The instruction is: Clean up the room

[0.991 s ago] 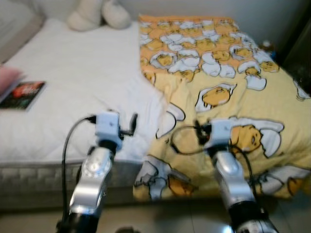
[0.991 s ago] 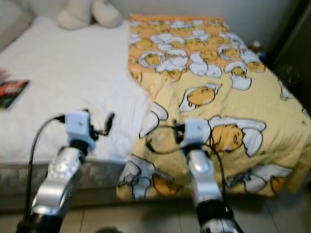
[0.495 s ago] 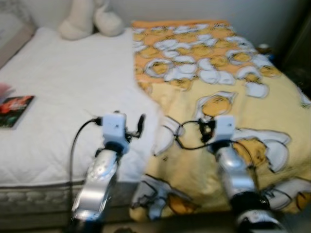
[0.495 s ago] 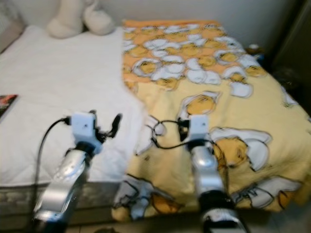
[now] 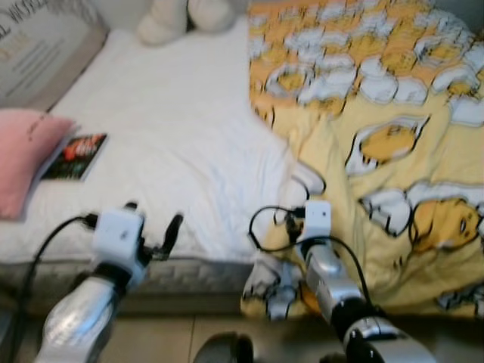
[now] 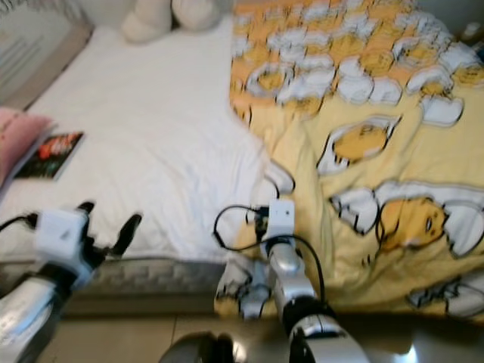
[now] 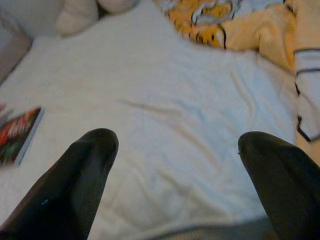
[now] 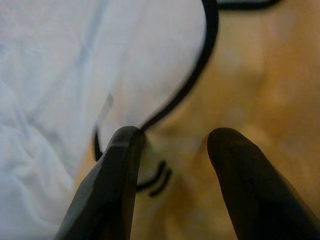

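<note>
Left gripper (image 7: pixel 172 165): fingers spread wide and holding nothing, raised over the near edge of the white sheet (image 5: pixel 174 144). Half a second ago the arm stood nearer the middle of the head view; the whole scene has slid rightward, so the shift reads as camera motion and an arm move together.
Pink pillow (image 5: pixel 19 159): now more fully in frame at the far left, lying on the sheet, its inner edge just beside the book.
Book (image 5: pixel 74 147): flat on the sheet, dark cover with red, well apart from both grippers — a likely item to tidy.
Grey pillow (image 5: pixel 41 53): at the head corner, behind the pink one.
Plush toy (image 5: pixel 185 17): cream, at the head of the bed, partly cut off by the frame.
Right gripper (image 8: pixel 172 165): fingers moderately parted, nothing between them, tips close over the blanket's turned edge where white sheet meets yellow cloth.
Yellow blanket (image 5: pixel 393 151): egg-character print, covering the right half of the bed, its corner folded back and its lower hem hanging over the mattress side toward the floor.
Meaning for task: judged an approach step — the view has turned toward the left side of the bed, and nothing is grasped yet.
Obstacles: the right arm's looped cable (image 5: pixel 265 227) hangs near the blanket hem; frames are blurred, so fine detail is uncertain.
</note>
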`<state>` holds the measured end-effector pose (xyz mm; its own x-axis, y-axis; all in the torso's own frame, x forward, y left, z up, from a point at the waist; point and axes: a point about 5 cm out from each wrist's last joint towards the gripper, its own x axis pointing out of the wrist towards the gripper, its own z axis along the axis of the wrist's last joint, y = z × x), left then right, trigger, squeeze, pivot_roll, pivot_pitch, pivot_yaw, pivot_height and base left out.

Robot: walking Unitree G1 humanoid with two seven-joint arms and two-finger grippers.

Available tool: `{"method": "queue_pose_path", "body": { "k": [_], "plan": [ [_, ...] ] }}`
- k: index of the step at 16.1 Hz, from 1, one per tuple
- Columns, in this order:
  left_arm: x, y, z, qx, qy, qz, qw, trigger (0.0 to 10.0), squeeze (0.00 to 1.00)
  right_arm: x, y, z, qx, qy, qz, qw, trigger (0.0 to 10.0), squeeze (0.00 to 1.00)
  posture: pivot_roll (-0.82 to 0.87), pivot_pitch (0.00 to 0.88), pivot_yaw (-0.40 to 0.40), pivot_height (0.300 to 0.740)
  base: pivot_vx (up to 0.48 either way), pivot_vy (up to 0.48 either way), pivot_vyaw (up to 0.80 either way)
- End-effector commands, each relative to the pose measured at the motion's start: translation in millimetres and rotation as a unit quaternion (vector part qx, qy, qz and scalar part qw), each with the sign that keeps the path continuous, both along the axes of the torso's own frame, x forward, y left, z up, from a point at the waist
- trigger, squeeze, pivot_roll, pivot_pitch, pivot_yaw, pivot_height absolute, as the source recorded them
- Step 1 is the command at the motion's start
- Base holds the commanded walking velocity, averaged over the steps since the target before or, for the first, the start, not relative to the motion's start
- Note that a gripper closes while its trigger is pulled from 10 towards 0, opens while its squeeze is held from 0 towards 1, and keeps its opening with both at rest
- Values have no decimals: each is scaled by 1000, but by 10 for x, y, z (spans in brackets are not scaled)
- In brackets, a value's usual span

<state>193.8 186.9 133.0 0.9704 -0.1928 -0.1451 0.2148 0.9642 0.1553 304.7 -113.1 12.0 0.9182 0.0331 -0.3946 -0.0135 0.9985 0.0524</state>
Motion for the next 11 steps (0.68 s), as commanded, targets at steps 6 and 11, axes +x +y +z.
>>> {"method": "queue_pose_path", "body": {
  "k": [6, 11],
  "plan": [
    [-132, 5, 67, -7, 29, 8, 1000, 10000, 0, -5, 166, -61, -2, 48, 5, 999, 10000, 0, 321, 219, 210, 740, 0, 0, 0],
    [-135, 20, 59, -11, 42, 11, 999, 10000, 0, 14, 213, -55, 0, 62, 19, 998, 0, 0, 311, 229, 212, 740, 0, 0, 0]
  ]
}}
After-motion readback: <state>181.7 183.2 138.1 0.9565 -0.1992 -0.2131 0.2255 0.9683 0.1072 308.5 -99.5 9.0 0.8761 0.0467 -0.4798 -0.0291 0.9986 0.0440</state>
